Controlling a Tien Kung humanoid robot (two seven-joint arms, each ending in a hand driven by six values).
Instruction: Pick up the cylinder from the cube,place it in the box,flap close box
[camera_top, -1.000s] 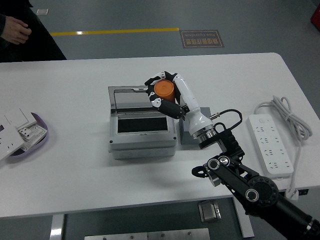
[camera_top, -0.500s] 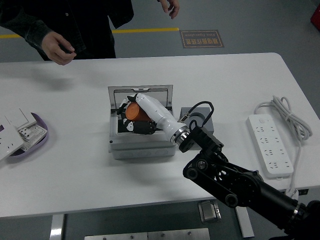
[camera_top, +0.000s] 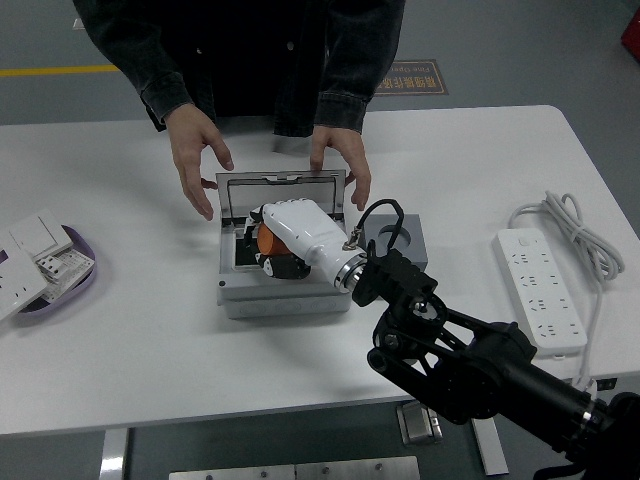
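Observation:
The orange cylinder (camera_top: 266, 242) is down inside the grey box (camera_top: 285, 298), with a good part of it showing in my right hand (camera_top: 270, 245), whose fingers are curled around it. The box's lid (camera_top: 281, 192) stands upright at the back. The grey cube (camera_top: 402, 240) sits just right of the box with a round recess on top. A person stands at the far side with both hands hovering near the lid, one hand (camera_top: 195, 160) at its left corner and the other hand (camera_top: 345, 162) at its right.
A white power strip (camera_top: 540, 290) with its coiled cable lies at the right. At the left edge a purple tray (camera_top: 70, 280) holds several white switch plates.
My right hand has lowered the cylinder deeper into the box. The person has stepped up to the table and brought both hands down beside the open lid.

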